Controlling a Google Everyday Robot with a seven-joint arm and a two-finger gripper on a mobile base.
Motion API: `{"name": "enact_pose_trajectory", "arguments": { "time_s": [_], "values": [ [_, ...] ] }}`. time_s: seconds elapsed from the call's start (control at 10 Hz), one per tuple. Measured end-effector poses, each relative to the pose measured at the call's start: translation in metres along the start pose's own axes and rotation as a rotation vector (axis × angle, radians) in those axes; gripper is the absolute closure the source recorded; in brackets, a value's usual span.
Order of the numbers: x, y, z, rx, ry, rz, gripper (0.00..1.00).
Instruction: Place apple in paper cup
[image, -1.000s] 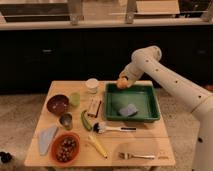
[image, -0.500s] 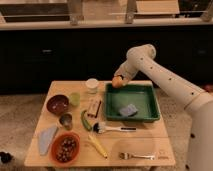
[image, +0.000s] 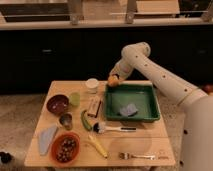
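My gripper (image: 114, 79) is shut on the apple (image: 113, 81), a small orange-yellow fruit, and holds it in the air above the far left corner of the green tray (image: 150, 116). The paper cup (image: 91, 85), short and white, stands upright on the wooden table (image: 145, 145) a little to the left of the apple and lower. The arm reaches in from the right.
A light-green cup (image: 74, 99), a dark red bowl (image: 57, 104), a small metal cup (image: 65, 120), a wooden block (image: 93, 106), a green vegetable (image: 84, 120), a brush (image: 112, 128), a banana (image: 98, 146), a fork (image: 136, 156), a grey cloth (image: 46, 138) and an orange bowl of nuts (image: 65, 146) lie on the table. A blue-grey sponge (image: 129, 109) lies in the tray.
My gripper has carried the apple to the left, from over the tray's far edge towards the paper cup. Nothing else on the table has moved.
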Motion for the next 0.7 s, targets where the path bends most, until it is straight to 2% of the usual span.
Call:
{"name": "enact_pose_trajectory", "arguments": {
  "time_s": [0.5,0.7],
  "values": [
    [-0.017,-0.021,0.007,0.005,-0.022,-0.071,0.96],
    [-0.017,-0.022,0.005,0.005,-0.028,-0.109,0.96]
  ]
}}
